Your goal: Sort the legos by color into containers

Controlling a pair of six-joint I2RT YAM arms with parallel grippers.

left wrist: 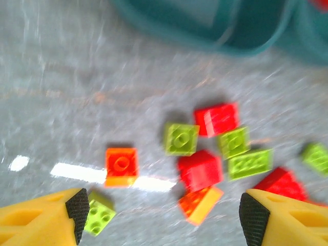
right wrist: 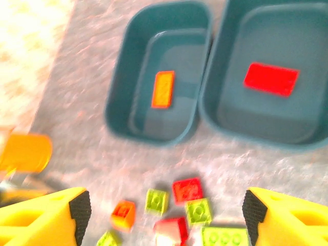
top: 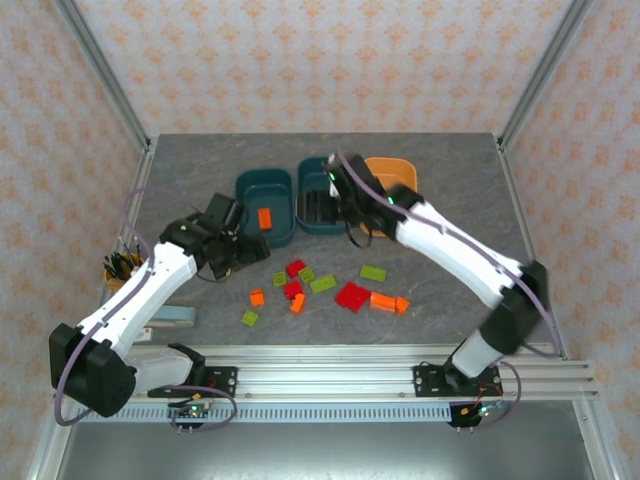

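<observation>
Left gripper [left wrist: 165,215]: fingers wide apart, empty, above loose legos [left wrist: 200,169] on table [left wrist: 77,102]. Right gripper [right wrist: 166,215]: likewise spread, empty. Left teal tub [right wrist: 120,92]: one orange brick [right wrist: 163,89]. Middle teal tub [right wrist: 225,77]: one red brick [right wrist: 270,79].

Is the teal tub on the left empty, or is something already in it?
Not empty. The left teal tub holds one orange brick lying flat on its floor, with nothing else visible inside.
</observation>
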